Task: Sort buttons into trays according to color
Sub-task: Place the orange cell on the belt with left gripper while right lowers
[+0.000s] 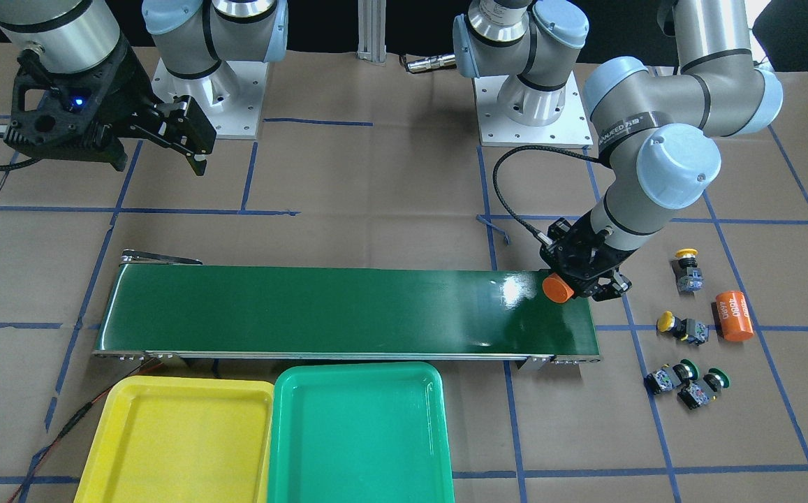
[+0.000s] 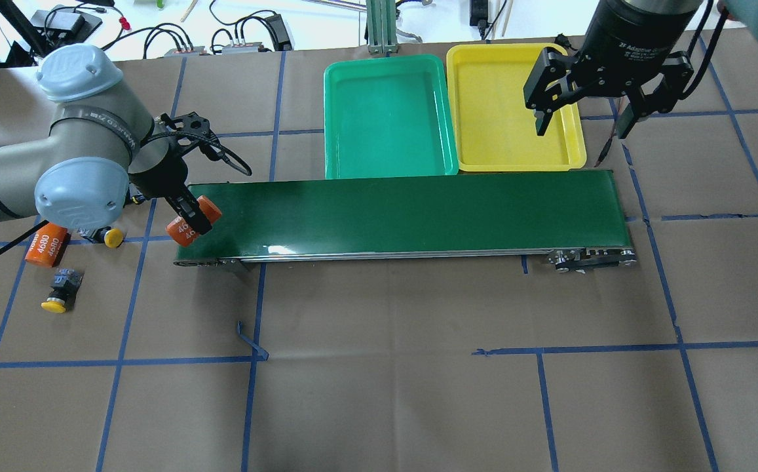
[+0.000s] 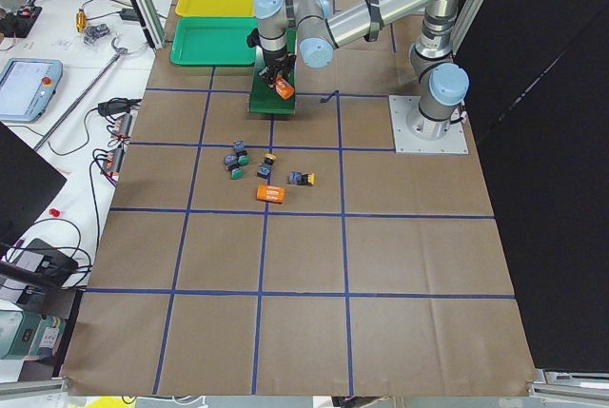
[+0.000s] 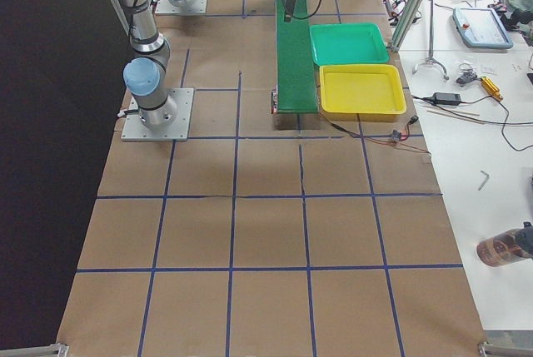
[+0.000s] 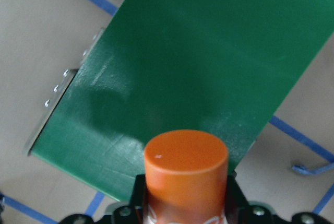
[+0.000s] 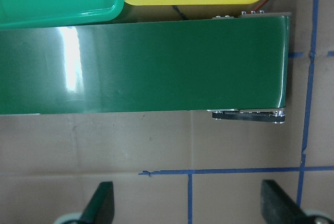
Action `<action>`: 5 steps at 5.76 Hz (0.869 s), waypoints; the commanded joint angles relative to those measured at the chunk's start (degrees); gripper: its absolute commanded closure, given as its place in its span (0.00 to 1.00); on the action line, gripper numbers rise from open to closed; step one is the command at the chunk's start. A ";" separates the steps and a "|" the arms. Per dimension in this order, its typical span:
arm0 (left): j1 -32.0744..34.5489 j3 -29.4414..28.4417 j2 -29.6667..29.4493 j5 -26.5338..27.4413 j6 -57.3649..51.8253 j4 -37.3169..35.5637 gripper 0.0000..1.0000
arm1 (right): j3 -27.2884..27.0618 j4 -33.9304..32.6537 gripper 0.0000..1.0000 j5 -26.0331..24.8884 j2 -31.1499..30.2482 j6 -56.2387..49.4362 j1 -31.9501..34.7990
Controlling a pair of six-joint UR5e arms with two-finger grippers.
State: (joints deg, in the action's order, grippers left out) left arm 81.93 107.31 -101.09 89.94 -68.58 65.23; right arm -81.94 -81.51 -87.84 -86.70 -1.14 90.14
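My left gripper (image 2: 190, 216) is clamped on the orange cylinder (image 1: 556, 288) over the belt's (image 1: 341, 307) left end, not on a button. Released there, it may ride toward the right gripper (image 2: 584, 123), whose fingers hang wide apart, and get sorted wrongly, or roll off. The buttons (image 1: 683, 327) lie on the table left of the belt. The yellow tray (image 1: 180, 447) and green tray (image 1: 358, 440) hold nothing.

Overhead, my left arm (image 2: 77, 190) hides both green buttons (image 1: 687, 370) and half covers one yellow button (image 2: 113, 238). The front camera's bottom edge cuts off the yellow tray (image 1: 173, 447) and green tray (image 1: 358, 433). My left wrist camera crops the orange cylinder (image 5: 186, 166) at its base.
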 commanded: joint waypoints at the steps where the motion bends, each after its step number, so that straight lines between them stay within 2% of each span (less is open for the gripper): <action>1: 1.56 0.27 -0.68 0.15 -19.50 -0.63 0.93 | -2.24 -0.31 0.00 0.12 0.57 -18.19 0.13; 2: 2.18 0.36 -0.95 0.15 -26.71 -2.02 0.93 | -4.52 -1.53 0.00 0.21 0.57 -24.20 0.13; 4: 2.54 0.18 -3.23 0.15 -26.78 -5.27 0.84 | -7.08 -1.98 0.00 -0.05 -0.13 -41.32 0.39; 5: 2.54 0.18 -3.76 -0.29 -26.61 -5.64 0.19 | -8.40 -3.38 0.00 1.69 0.21 -58.45 2.13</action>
State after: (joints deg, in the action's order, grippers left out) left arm 84.42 107.50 -104.26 89.96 -95.19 60.25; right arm -89.08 -83.89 -87.31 -86.61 -45.50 91.02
